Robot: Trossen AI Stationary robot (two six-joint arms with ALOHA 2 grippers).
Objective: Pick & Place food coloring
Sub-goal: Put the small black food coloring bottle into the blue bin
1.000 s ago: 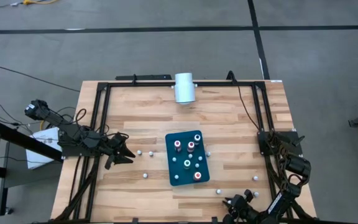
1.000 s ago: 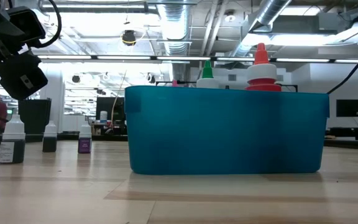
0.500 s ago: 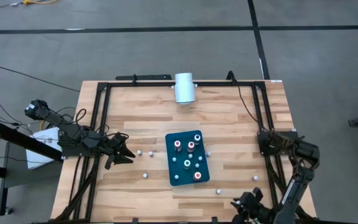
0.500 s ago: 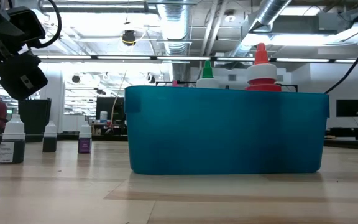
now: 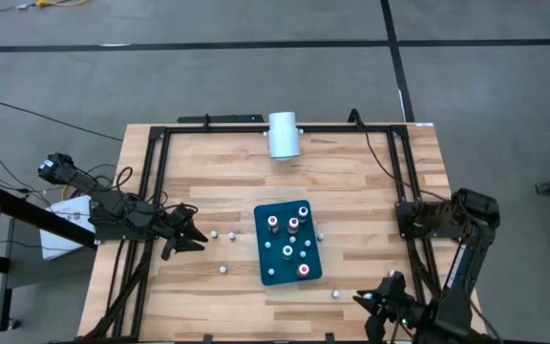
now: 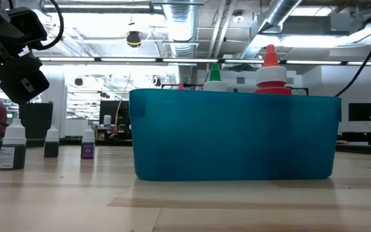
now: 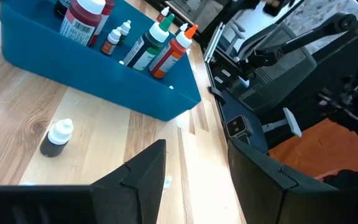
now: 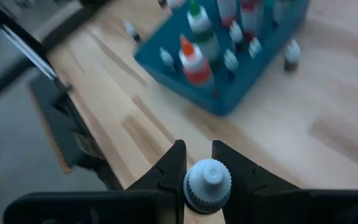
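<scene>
White-capped food coloring bottle, body hidden, pinched in right claw; left claw empty, half-spread.

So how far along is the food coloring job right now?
Done: several bottles stand in the teal tray. In hand: the right gripper is shut on a small white-capped bottle, lifted near the table's front right. Left: loose bottles on the wood; the left gripper waits empty.

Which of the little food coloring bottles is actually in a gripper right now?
The white-capped bottle pinched in the right gripper, lifted near the table's front right edge. Every other bottle stands in the teal tray or loose on the table.
</scene>
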